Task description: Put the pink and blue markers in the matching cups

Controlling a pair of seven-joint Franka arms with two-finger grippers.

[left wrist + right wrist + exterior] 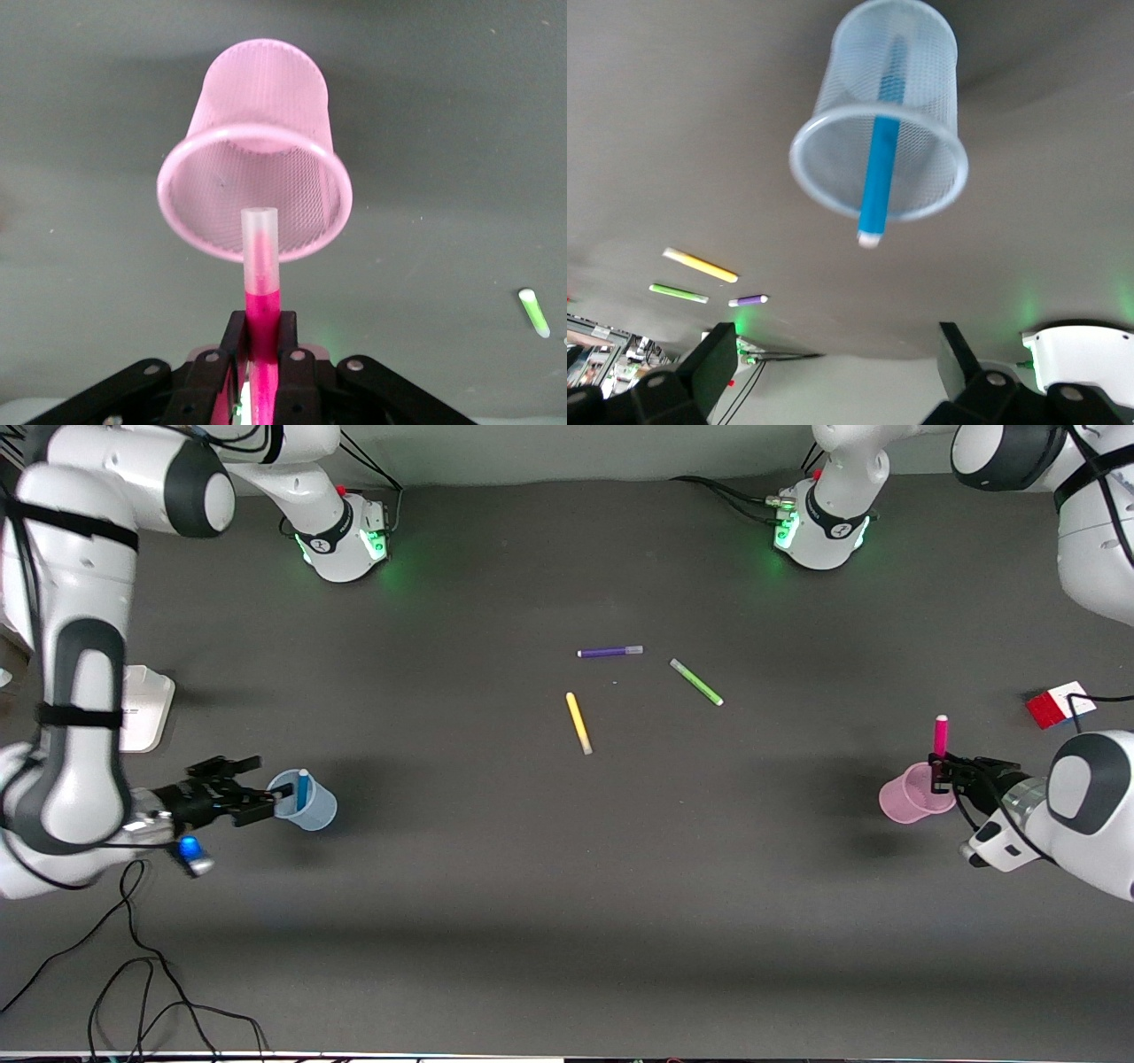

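Observation:
The pale blue cup (310,808) stands toward the right arm's end of the table with the blue marker (302,788) leaning in it, plain end over the rim. My right gripper (257,790) is open and empty beside this cup. In the right wrist view the cup (833,173) and the marker (881,168) lie ahead of the open gripper (837,354). My left gripper (941,769) is shut on the pink marker (941,735), held upright at the rim of the pale pink cup (908,797). In the left wrist view the marker (260,266) stands before the cup's (257,106) mouth, in the gripper (263,350).
A purple marker (609,652), a green marker (696,682) and a yellow marker (578,723) lie in the table's middle. A red and white block (1059,704) lies near the left arm. A white object (142,708) and loose cables (133,974) lie near the right arm.

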